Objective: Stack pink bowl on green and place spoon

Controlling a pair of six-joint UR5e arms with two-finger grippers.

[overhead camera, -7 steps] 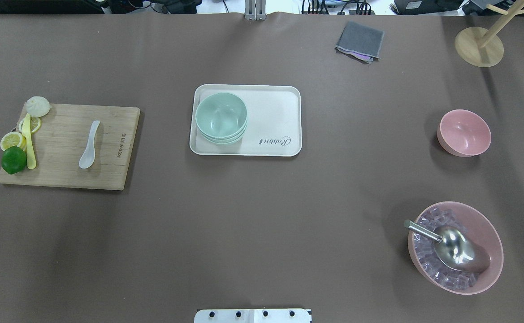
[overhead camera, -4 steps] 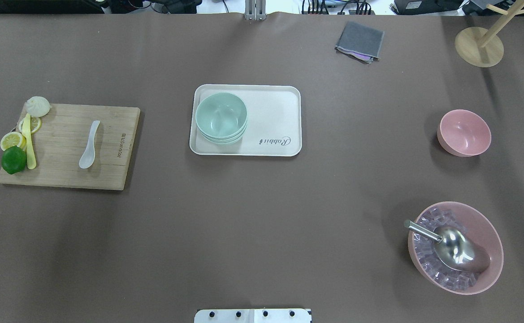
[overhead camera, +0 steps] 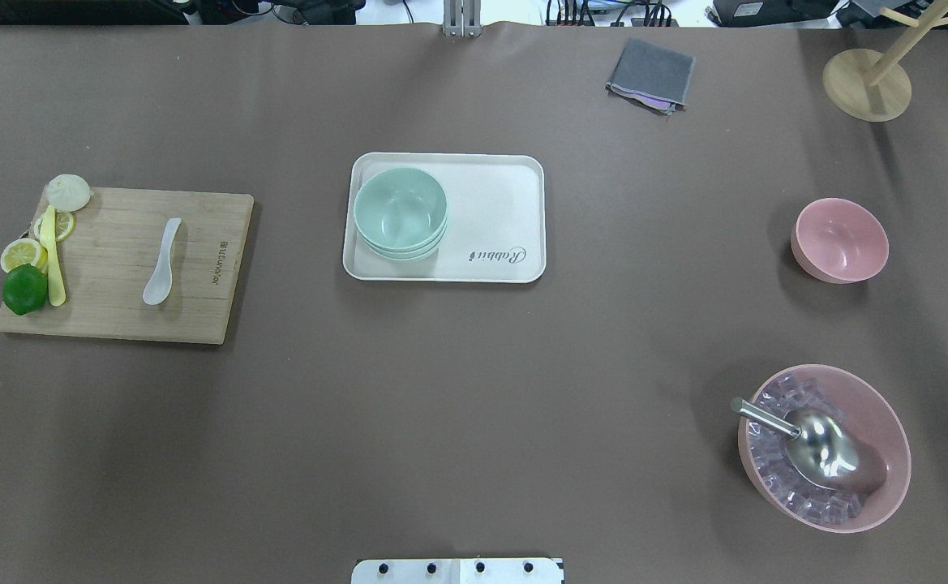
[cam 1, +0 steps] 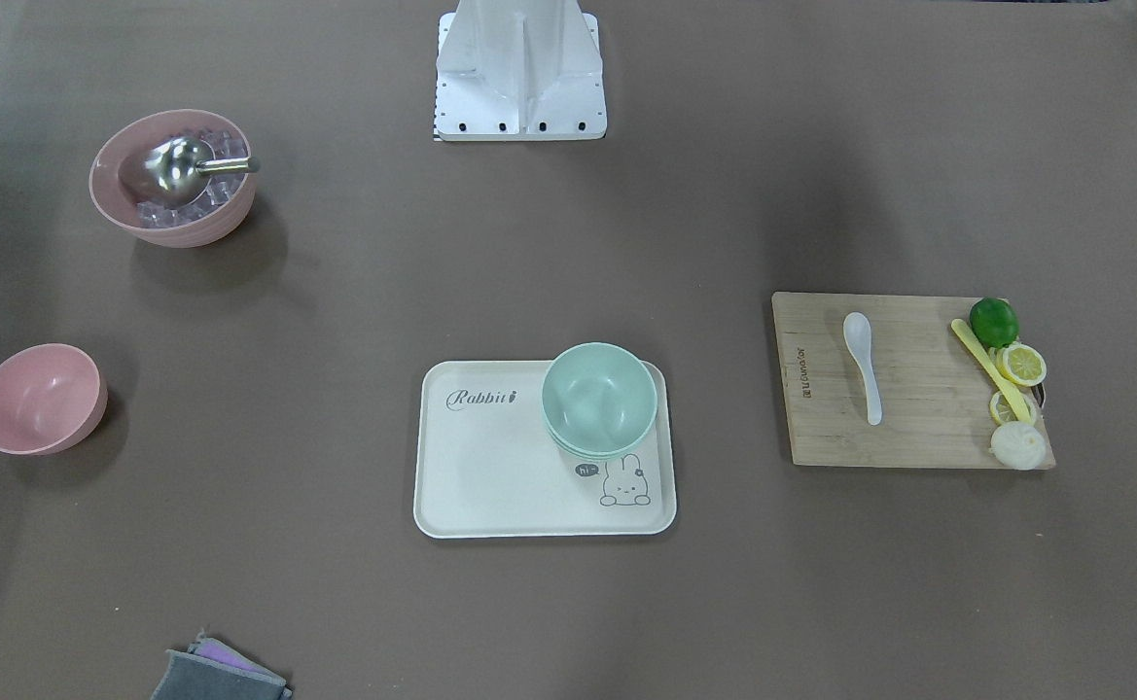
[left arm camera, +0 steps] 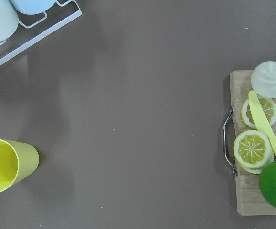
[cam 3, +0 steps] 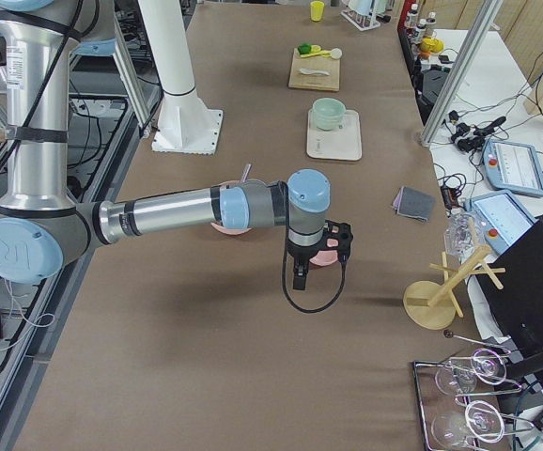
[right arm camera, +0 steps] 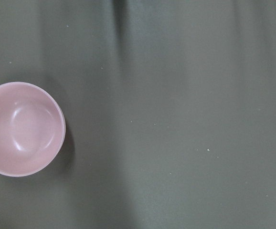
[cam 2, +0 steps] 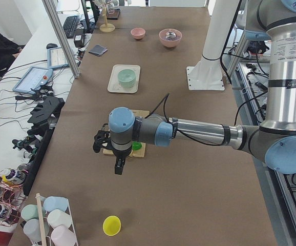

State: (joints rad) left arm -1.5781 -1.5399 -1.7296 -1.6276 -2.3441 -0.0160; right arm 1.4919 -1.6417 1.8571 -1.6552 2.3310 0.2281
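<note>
The small pink bowl (overhead camera: 839,240) stands empty on the table's right side; it also shows in the right wrist view (right arm camera: 23,129). Stacked green bowls (overhead camera: 400,212) sit in the left part of a white tray (overhead camera: 498,211) at mid-table. The white spoon (overhead camera: 161,264) lies on a wooden cutting board (overhead camera: 198,308) at the left. My left gripper (cam 2: 118,166) hangs above the table beside the board's outer end. My right gripper (cam 3: 299,275) hangs just beyond the pink bowl. I cannot tell whether either is open or shut.
A large pink bowl (overhead camera: 887,422) with ice cubes and a metal scoop stands front right. A lime (overhead camera: 24,289), lemon slices, a bun and a yellow knife lie on the board's left end. A grey cloth (overhead camera: 652,75) and a wooden stand (overhead camera: 867,84) are at the back. A yellow cup (left arm camera: 4,164) stands left.
</note>
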